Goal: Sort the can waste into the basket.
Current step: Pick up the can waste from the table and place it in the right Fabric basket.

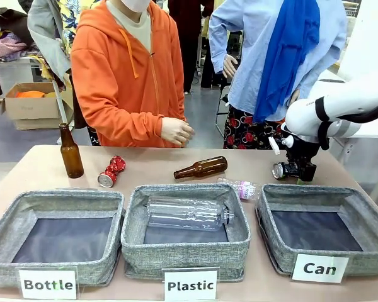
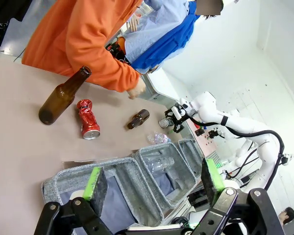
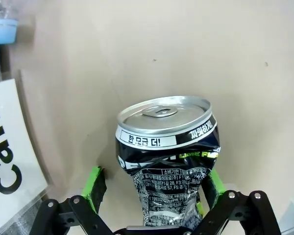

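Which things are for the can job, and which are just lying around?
For the job: black can, red can, Can basket.
Just lying about: upright brown bottle, lying brown bottle, big clear bottle, small clear bottle, Bottle basket, Plastic basket.

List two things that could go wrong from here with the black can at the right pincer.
The dented black can stands between the right pincer's open pads, not yet gripped, so it may twist or slip. The small clear plastic bottle lies close beside the Can basket; a swing could knock it.
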